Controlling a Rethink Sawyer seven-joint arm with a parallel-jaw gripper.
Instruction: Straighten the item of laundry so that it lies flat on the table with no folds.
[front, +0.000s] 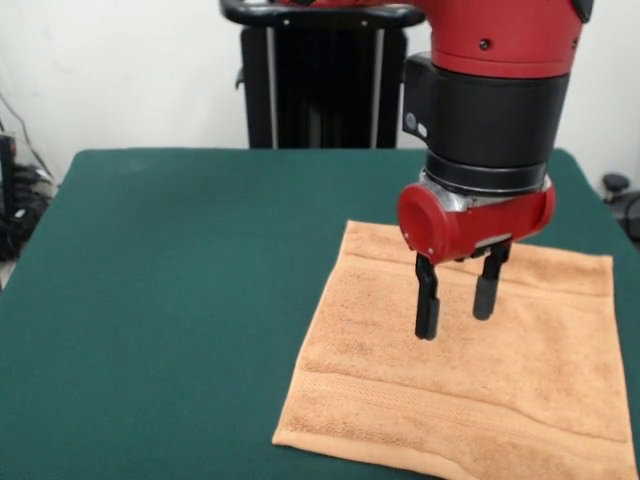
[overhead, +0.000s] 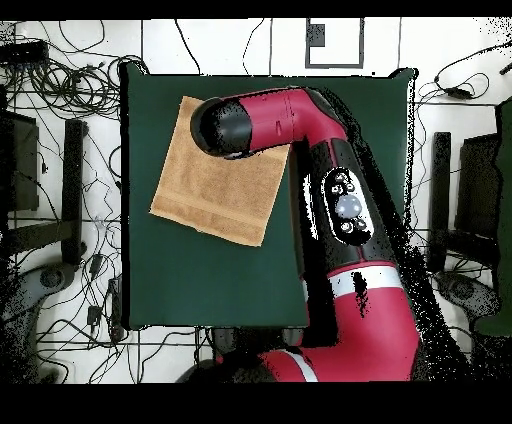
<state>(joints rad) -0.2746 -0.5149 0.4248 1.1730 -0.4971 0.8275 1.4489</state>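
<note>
The item of laundry (front: 470, 380) is a light-orange terry towel lying spread out and flat on the dark green table (front: 180, 300), at the right near side in the front view. It shows woven border bands and no visible folds. In the overhead view the towel (overhead: 205, 195) lies at the table's (overhead: 340, 110) upper left, slightly rotated, its top part hidden under the arm. My gripper (front: 456, 306) hangs above the towel's near part with its two black fingers (front: 427, 300) apart and empty, tips clear of the cloth. The gripper is hidden under the arm in the overhead view.
The black pedestal (front: 320, 80) stands at the table's far side. The red arm (overhead: 330, 180) reaches up the table's right side and bends left near the top in the overhead view. Cables (overhead: 70, 90) and stands lie on the floor around the table. The towel's near right corner runs to the front view's edge.
</note>
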